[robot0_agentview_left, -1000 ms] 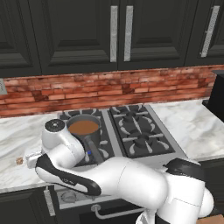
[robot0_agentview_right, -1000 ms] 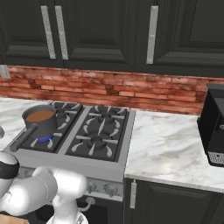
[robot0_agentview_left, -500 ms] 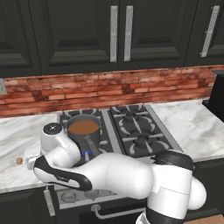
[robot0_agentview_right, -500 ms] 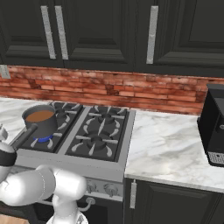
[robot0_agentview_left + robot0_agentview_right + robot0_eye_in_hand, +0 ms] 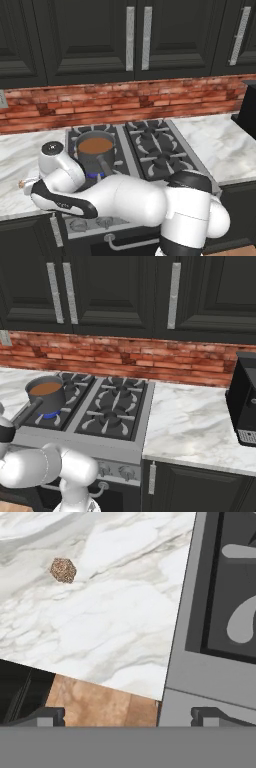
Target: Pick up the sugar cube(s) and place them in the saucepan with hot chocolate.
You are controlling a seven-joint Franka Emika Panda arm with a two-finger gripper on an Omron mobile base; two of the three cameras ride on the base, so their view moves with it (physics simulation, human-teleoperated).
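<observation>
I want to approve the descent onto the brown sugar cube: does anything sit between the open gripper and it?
Nothing visible does. In the hand view the brown speckled sugar cube lies alone on bare marble counter, with the finger tips wide apart and the stove edge off to one side. The gripper is not yet centred over the cube.

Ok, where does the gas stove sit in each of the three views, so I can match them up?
Left base view: the gas stove is in the middle of the picture, beyond the arm.
Right base view: it is left of centre, with its front panel facing the camera.
Hand view: it fills the right side, steel edge and dark grate.
Shared landmark: the white marble counter bordering the stove.
</observation>
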